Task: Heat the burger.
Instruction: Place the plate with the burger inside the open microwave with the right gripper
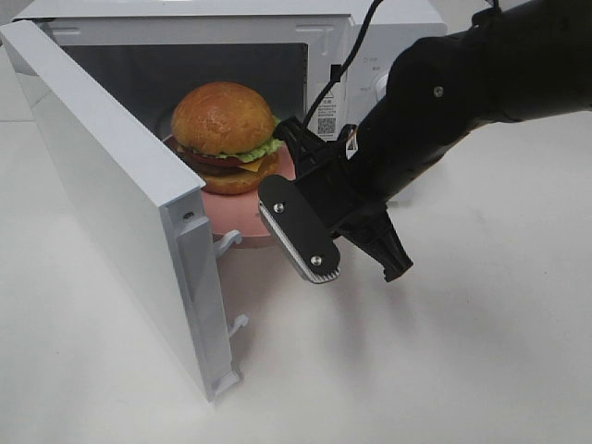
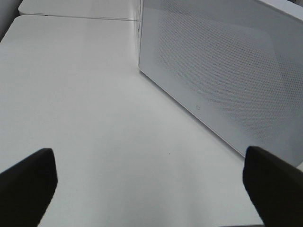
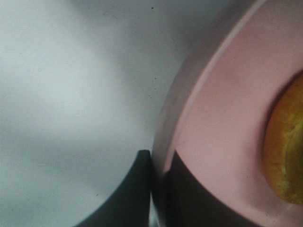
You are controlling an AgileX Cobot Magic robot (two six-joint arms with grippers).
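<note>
The burger (image 1: 225,136), with a golden bun, lettuce, cheese and a dark patty, sits on a round pink plate (image 1: 242,218) at the mouth of the open white microwave (image 1: 365,37). The plate's front edge pokes out past the opening. My right gripper (image 1: 289,141) reaches in from the right and is shut on the plate's right rim. The right wrist view shows its fingers (image 3: 135,189) pinching the pink rim (image 3: 222,118), with the bun's edge (image 3: 286,151) beside. My left gripper (image 2: 151,189) is open and empty over bare table beside the microwave's outer wall (image 2: 222,71); the high view does not show it.
The microwave door (image 1: 120,203) stands swung open toward the front left, with its latch hooks (image 1: 231,242) close to the plate. The microwave's control panel with a knob (image 1: 377,83) lies behind my right arm. White table (image 1: 481,351) spreads to the front and right.
</note>
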